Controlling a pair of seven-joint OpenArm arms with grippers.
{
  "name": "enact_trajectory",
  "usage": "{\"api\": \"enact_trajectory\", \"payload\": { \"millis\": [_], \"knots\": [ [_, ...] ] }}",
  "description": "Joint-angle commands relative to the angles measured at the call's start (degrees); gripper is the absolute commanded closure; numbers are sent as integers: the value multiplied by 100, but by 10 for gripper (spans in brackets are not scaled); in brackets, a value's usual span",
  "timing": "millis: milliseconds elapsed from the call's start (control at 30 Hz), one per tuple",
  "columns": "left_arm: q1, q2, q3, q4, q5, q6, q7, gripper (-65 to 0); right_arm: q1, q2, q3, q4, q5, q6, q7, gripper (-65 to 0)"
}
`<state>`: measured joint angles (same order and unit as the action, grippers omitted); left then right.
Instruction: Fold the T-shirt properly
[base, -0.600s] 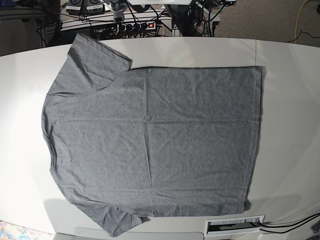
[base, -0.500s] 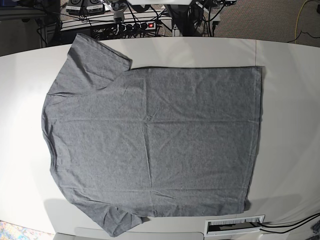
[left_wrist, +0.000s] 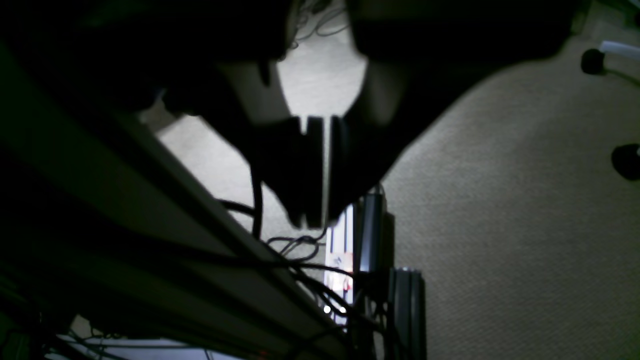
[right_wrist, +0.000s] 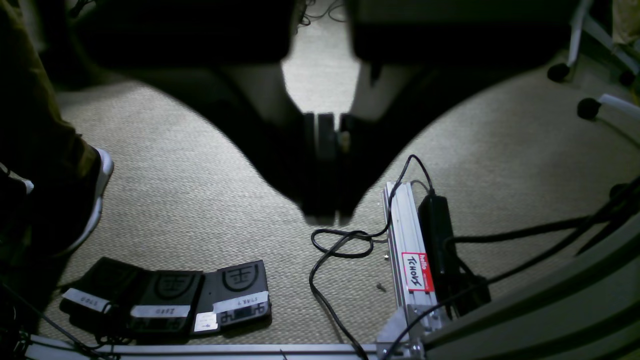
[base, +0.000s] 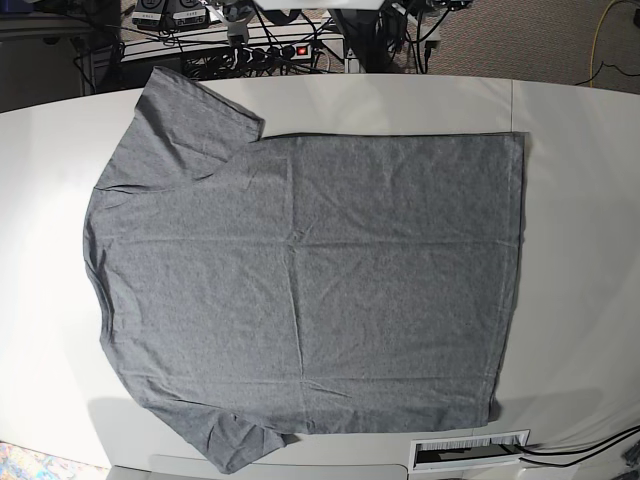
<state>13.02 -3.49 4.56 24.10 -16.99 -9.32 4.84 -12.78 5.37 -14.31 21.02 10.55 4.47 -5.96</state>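
Note:
The heather-grey T-shirt lies spread flat on the white table in the base view, collar end at the left, hem at the right, one sleeve at the top left and one at the bottom left. The ends of both arms just show at the top edge of the base view. My left gripper hangs at table level over carpet, jaws together and empty. My right gripper also points at the carpeted floor, jaws together and empty. The shirt shows in neither wrist view.
A white-framed cable opening lies at the table's front edge. Power strips and cables sit behind the table. In the right wrist view, foot pedals, an aluminium rail and a person's shoe are on the floor.

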Motion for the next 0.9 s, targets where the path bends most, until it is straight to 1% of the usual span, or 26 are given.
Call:
{"api": "enact_trajectory", "payload": {
  "millis": [0, 167, 367, 533, 700, 867],
  "knots": [
    [68, 9, 17, 33, 26, -74, -37, 0, -48, 20, 11, 31, -9, 22, 15, 0],
    [83, 9, 20, 33, 26, -74, -39, 0, -57, 20, 11, 31, -13, 22, 13, 0],
    [101, -22, 20, 35, 26, -74, -42, 0, -59, 20, 11, 31, -595, 22, 11, 0],
    [184, -31, 20, 59, 28, -74, -42, 0, -74, 105, 11, 31, -608, 22, -61, 0],
    [337, -146, 20, 168, 28, -74, -87, 0, -197, 293, 11, 39, -605, 22, -109, 0],
    [660, -369, 20, 481, 26, -76, -83, 0, -345, 577, 11, 48, -608, 26, -101, 0]
  ]
}}
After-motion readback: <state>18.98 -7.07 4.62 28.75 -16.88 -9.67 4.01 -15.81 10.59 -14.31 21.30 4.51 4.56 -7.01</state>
